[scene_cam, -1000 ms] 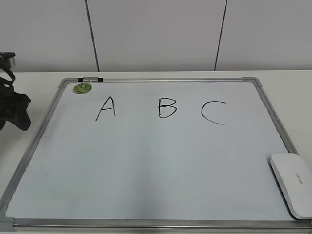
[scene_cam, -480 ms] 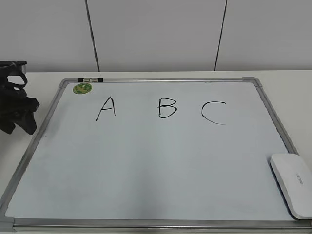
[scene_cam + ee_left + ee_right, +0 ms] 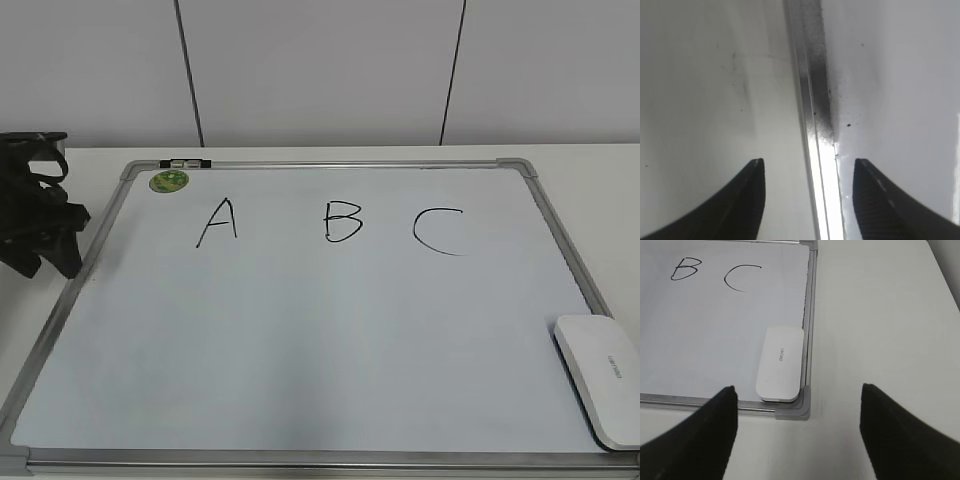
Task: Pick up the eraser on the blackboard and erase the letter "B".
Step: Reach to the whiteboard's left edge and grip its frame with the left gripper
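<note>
A left gripper (image 3: 40, 225), jaws apart and empty, hovers over the left frame of the blackboard (image 3: 330, 163) on a white worktop (image 3: 880, 315). Right of it sit 3 letters; the letter "B" (image 3: 343, 221) is in the middle. The right gripper (image 3: 797, 440), jaws wide and empty, faces the eraser (image 3: 780, 363) just ahead, probably lined up to grasp it.

table (image 3: 600, 165): white, bare strip along far edge
wall (image 3: 320, 70): pale panels, two dark vertical seams
</note>
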### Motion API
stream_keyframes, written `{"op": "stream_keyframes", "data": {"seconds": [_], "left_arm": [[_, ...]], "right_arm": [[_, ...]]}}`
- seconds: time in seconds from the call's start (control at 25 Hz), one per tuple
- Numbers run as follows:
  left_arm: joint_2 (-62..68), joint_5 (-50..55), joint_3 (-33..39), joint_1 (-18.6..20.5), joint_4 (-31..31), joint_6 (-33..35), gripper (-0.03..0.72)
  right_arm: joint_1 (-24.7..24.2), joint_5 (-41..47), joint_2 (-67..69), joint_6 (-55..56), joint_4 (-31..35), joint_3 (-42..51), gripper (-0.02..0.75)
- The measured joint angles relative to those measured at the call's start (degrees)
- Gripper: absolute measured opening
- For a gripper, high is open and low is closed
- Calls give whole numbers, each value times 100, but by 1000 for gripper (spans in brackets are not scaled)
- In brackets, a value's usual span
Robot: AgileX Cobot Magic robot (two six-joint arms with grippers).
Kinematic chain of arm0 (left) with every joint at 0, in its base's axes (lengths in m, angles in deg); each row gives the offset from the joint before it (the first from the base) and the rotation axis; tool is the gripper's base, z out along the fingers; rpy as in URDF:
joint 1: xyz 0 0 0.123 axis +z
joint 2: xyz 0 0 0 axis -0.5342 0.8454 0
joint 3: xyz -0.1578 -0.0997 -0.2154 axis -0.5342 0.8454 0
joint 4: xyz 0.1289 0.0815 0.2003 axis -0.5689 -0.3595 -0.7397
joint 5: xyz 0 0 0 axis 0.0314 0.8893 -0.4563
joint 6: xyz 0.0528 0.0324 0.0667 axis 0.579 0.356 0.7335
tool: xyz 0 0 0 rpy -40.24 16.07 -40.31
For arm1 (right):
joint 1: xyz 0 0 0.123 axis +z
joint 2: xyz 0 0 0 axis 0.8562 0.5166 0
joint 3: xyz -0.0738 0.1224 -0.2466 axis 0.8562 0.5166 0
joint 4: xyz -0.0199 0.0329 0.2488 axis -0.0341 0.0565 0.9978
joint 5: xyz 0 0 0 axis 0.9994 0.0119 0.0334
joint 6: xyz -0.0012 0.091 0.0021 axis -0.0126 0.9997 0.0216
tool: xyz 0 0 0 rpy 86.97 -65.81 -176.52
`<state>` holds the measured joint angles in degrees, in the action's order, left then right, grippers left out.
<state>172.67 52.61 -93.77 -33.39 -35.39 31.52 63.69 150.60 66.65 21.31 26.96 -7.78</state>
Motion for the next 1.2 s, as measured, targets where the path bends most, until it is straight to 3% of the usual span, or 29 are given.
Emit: {"op": "stream_keyframes", "data": {"seconds": [0.16, 0.44, 1.0, 1.2], "left_arm": [[190, 0, -4, 0, 0, 8, 377], [297, -7, -4, 11, 50, 21, 257], [410, -15, -4, 94, 255, 111, 239], [466, -15, -13, 94, 322, 111, 176]], "right_arm": [[0, 0, 0, 0, 0, 0, 587], [0, 0, 0, 0, 0, 0, 586], [0, 0, 0, 0, 0, 0, 586], [0, 0, 0, 0, 0, 0, 586]]}}
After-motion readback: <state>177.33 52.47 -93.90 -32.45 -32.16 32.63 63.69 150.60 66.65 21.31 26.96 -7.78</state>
